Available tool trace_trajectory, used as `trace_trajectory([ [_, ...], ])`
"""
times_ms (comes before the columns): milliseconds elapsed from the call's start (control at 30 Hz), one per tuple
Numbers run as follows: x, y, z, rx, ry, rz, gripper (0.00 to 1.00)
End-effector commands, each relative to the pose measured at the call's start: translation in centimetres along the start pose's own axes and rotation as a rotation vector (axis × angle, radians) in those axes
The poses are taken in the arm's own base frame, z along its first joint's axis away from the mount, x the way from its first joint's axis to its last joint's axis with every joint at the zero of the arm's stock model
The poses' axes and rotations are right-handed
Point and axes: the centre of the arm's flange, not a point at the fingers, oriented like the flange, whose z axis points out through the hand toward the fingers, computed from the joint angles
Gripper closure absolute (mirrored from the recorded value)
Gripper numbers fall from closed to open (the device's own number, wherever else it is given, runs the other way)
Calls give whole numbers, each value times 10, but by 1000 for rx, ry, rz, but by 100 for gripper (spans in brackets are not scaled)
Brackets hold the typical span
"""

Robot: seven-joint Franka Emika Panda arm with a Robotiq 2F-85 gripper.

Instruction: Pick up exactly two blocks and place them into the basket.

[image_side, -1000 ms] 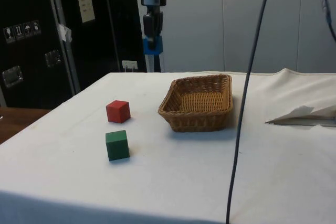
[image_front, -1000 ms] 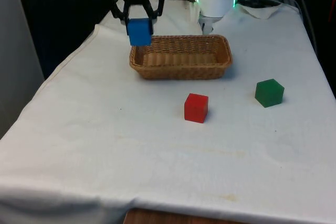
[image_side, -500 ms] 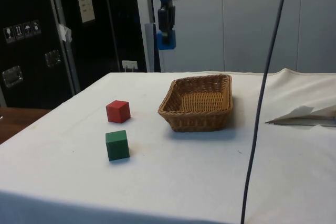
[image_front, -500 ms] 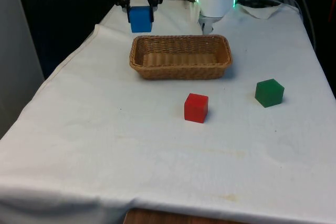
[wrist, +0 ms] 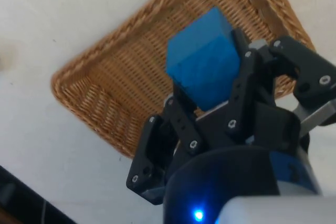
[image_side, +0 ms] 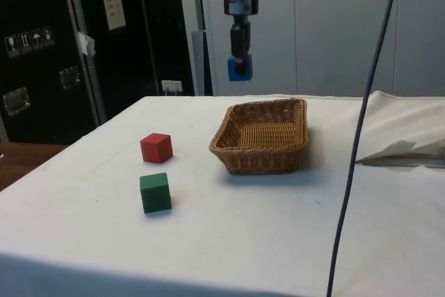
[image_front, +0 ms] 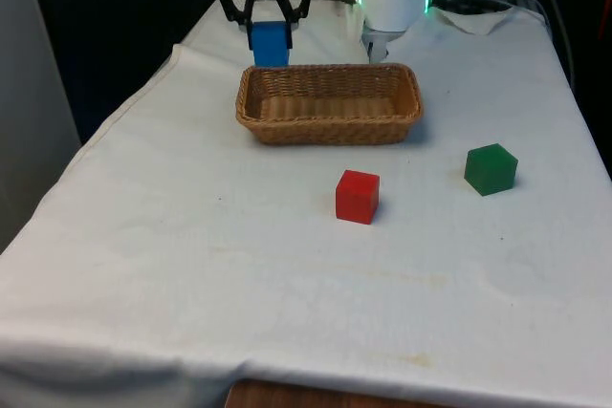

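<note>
A blue block hangs in the air with my gripper shut on it, above the wicker basket near its end at the front view's left. From the side, the blue block and my gripper sit well above the basket. In the wrist view the blue block is clamped between the fingers, with the basket floor beneath it. A red block and a green block rest on the cloth in front of the basket.
The red block and green block lie close together in the side view, apart from the basket. A crumpled fold of cloth lies beyond the basket. A black cable hangs across the side view.
My gripper carried the blue block toward the front view's back, from in front of the basket to over it.
</note>
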Motion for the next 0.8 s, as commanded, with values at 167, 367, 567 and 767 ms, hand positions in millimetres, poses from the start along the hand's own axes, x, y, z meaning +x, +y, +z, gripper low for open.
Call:
trace_trajectory([
  [167,-23,-10,21,-15,-3,-4,99],
  [367,-40,-20,39,-14,-7,-3,99],
  [567,-56,-30,57,-14,-11,0,99],
  [767,-76,-45,80,-20,-17,4,99],
])
